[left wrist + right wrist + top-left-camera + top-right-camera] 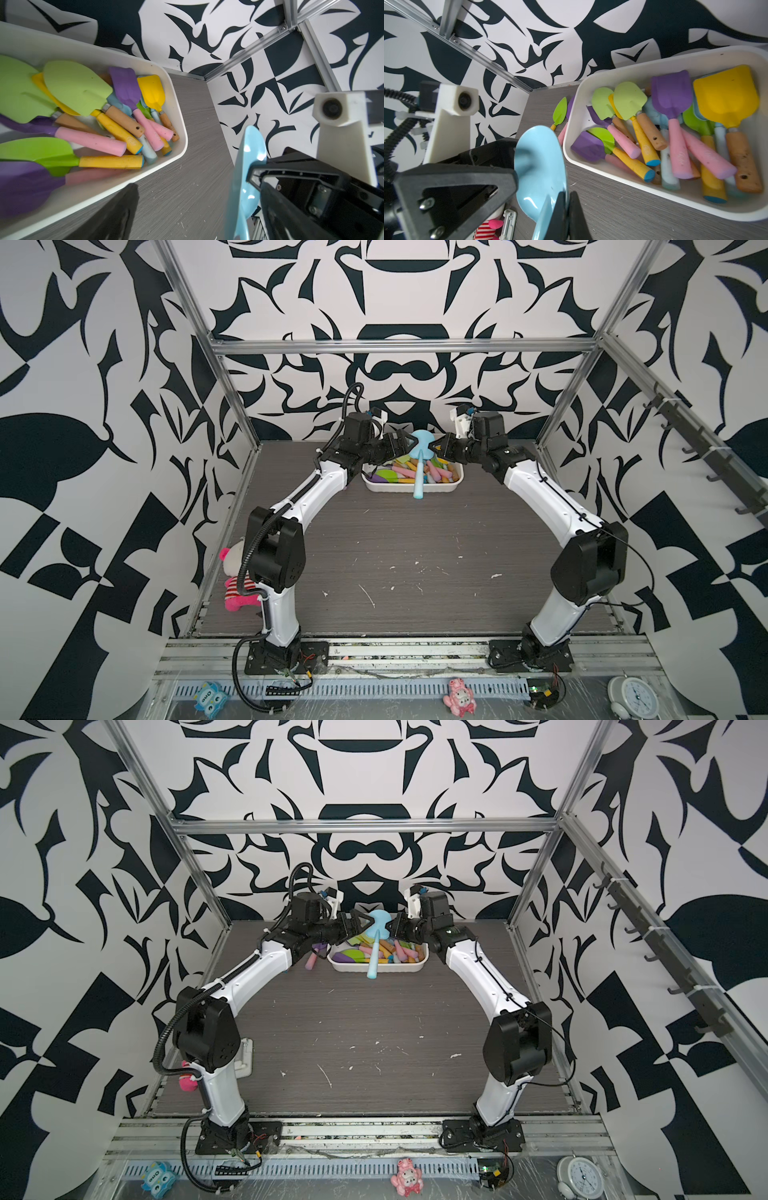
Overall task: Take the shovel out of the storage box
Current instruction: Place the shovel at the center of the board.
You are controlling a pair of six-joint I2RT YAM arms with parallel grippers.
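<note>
1. the grey table [415, 539] carries everything, and your two arms reach across it to meet at the far end.
2. the storage box [386, 486] sits at that far end near the back wall. it is full of toy shovels [76, 87] with green, purple and yellow blades.
3. the shovel [422, 439] you are after is the pale blue one. it is up in the air between the two grippers, blade uppermost and handle hanging down toward the near rim of the box. both wrist views show its blade [539, 166] above the level of the pile. you cannot tell whether the handle's end touches anything.
4. your right gripper [436, 445] is clamped tight on one edge of the blue blade, and its fingers [564, 216] pinch the rim.
5. your left gripper [409, 442] is at the opposite edge of the blade with its jaws spread wide, gripping nothing. one of its fingers [116, 214] stands well apart from the blade.
6. a small green shovel [560, 110] lies loose on the table just beside the box.
</note>
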